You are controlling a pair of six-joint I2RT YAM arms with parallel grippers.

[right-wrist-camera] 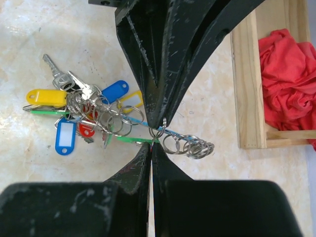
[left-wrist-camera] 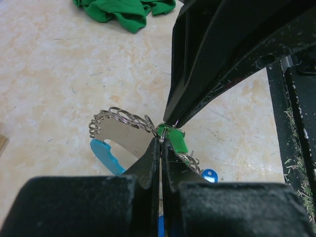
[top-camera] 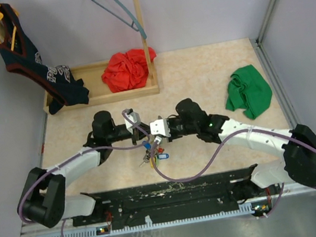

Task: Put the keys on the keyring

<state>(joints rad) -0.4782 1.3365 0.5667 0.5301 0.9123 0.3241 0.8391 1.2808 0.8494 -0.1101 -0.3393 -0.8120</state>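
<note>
Keys (right-wrist-camera: 74, 106) hung in the air near the centre; left gripper (left-wrist-camera: 160, 142) and right gripper (right-wrist-camera: 151, 145) clenched on small metal rings, likely steadying them for threading.

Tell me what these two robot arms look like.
Both arms have white tube-shaped links with chunky black joints: left arm, right arm. A purple cable loops along each. Each ends in two black, tapered, scuffed fingers: left gripper, right gripper. A small green light glows on the right arm.
</note>
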